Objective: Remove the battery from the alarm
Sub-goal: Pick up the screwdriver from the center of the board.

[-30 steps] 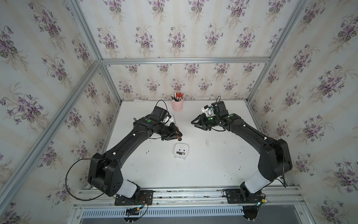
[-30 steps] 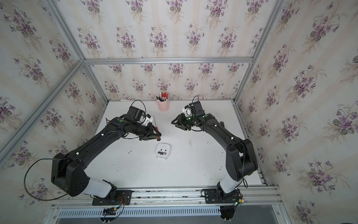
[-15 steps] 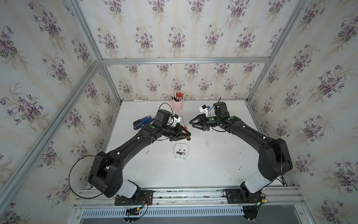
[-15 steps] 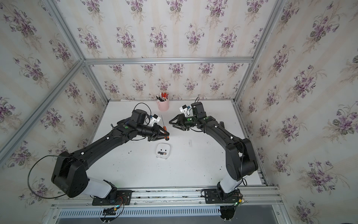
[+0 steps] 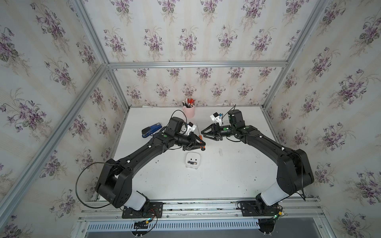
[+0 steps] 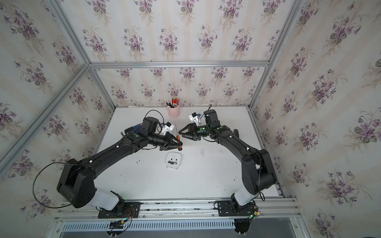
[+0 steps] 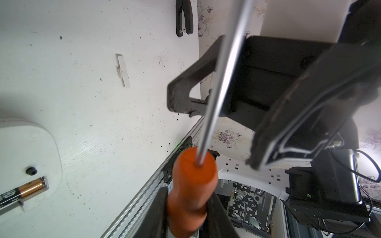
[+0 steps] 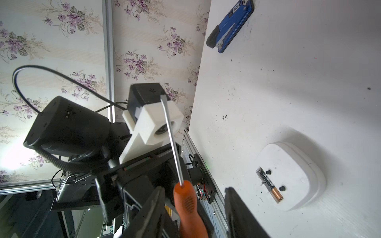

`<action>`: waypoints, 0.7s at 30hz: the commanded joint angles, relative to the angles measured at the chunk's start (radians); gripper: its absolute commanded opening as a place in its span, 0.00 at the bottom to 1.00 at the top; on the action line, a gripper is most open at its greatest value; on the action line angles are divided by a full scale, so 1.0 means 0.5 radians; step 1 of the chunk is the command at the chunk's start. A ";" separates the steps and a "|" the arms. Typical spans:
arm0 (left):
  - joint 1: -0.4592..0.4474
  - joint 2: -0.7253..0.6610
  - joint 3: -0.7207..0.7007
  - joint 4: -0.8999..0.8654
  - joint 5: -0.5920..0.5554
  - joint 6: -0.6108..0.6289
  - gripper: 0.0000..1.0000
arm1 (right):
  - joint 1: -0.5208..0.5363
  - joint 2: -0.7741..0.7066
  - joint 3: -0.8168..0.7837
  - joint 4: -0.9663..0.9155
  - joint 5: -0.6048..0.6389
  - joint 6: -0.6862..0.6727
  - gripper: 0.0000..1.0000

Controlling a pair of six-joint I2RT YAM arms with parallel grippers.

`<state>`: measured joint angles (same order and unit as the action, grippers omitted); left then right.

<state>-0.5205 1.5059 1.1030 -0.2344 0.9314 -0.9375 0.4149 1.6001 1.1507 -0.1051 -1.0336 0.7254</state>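
The white alarm (image 5: 193,159) (image 6: 173,157) lies face down mid-table. The battery (image 5: 192,163) (image 6: 172,162) (image 7: 22,190) (image 8: 270,185), black with a copper end, sits in the alarm's open back slot. My left gripper (image 5: 199,142) (image 6: 176,142) (image 7: 188,216) hovers just beyond the alarm. It is shut on the handle of an orange screwdriver (image 7: 191,185) (image 8: 188,206), whose shaft points to the back wall. My right gripper (image 5: 203,133) (image 6: 179,133) (image 8: 194,188) faces it and is open. Its fingers stand just short of the handle without touching it.
A pink pen cup (image 5: 189,111) (image 6: 173,112) stands at the back edge. A blue stapler (image 5: 151,129) (image 8: 231,24) lies back left, behind my left arm. The white battery cover (image 5: 220,152) (image 6: 202,152) (image 7: 122,70) lies right of the alarm. A black stapler (image 7: 184,18) lies far right.
My left gripper has carried the screwdriver right, up to the right gripper, uncovering the blue stapler. The right gripper has opened wider and shifted slightly left.
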 commanded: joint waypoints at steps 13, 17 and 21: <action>-0.029 0.024 0.033 0.036 0.040 0.062 0.21 | 0.106 0.002 -0.034 -0.096 0.012 -0.223 0.49; -0.033 0.026 0.025 0.029 0.034 0.068 0.21 | 0.144 -0.003 -0.038 -0.090 0.027 -0.221 0.45; -0.036 0.022 0.025 0.022 0.030 0.073 0.21 | 0.143 -0.011 -0.072 -0.087 0.045 -0.211 0.37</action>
<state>-0.5388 1.5177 1.1126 -0.2462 0.9405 -0.9169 0.4843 1.5997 1.1194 -0.1547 -1.0214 0.6292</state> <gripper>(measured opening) 0.279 0.380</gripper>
